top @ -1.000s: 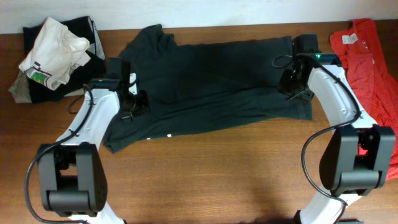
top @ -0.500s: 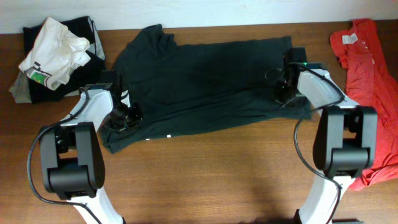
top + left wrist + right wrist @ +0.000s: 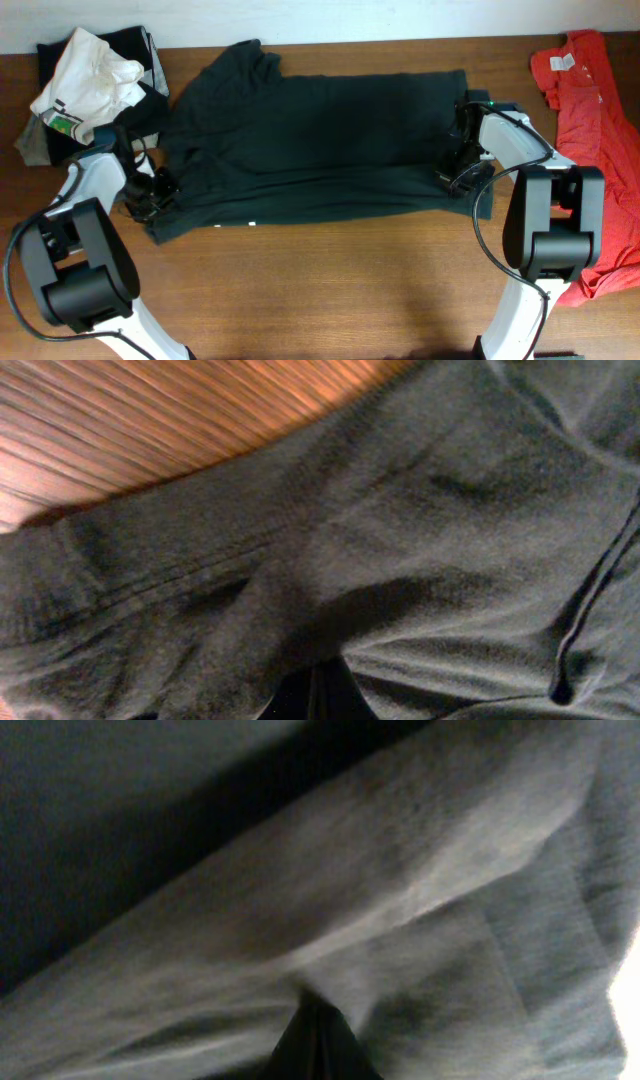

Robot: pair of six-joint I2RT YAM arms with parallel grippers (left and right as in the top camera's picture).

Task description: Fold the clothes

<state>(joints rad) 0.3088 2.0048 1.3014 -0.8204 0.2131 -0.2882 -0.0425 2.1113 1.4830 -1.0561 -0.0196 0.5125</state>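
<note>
I have the soft black T-shirt lying flat across the middle of the brown wooden table, its length running left to right and a sleeve bunched at the far left corner. Its near edge is doubled over into a long fold along the front. My left gripper sits at the shirt's near left corner, and my right gripper at the near right corner. In the left wrist view, dark cloth fills nearly everything, gathered into the closed finger tips at the bottom, with a strip of table above, so I read that tool as clamped on the shirt. The right wrist view shows the same: fabric puckered into the pinched tips, clamped on it. A plain coral-red T-shirt lies rumpled at the table's right edge, apart from the black one. At the far left corner a crumpled cream-white garment rests on a heap of dark clothes
</note>
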